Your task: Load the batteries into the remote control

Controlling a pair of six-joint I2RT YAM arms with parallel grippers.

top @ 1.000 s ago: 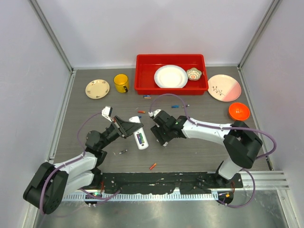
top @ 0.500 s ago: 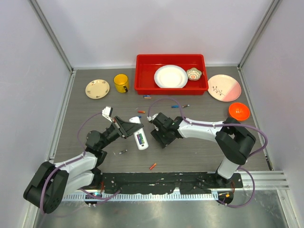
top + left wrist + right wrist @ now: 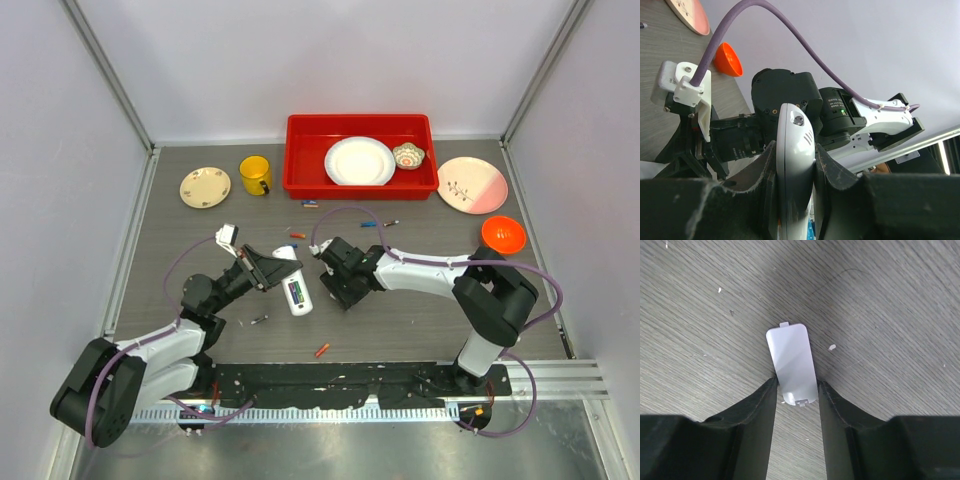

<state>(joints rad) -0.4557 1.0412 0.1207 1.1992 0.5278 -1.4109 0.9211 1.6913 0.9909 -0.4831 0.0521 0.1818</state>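
White back cover (image 3: pixel 792 362) now between still-closing right jaws (earlier wider); left jaws clamp remote control (image 3: pixel 795 165), unchanged.

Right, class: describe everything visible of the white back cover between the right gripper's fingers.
The back cover is a small white oblong of smooth, slightly glossy plastic with rounded corners. A little tab sticks out of its far end; a clip notch shows at its near end. It lies flat on the grey wood-grain table. The right gripper straddles its near end, fingers seemingly touching both long edges.
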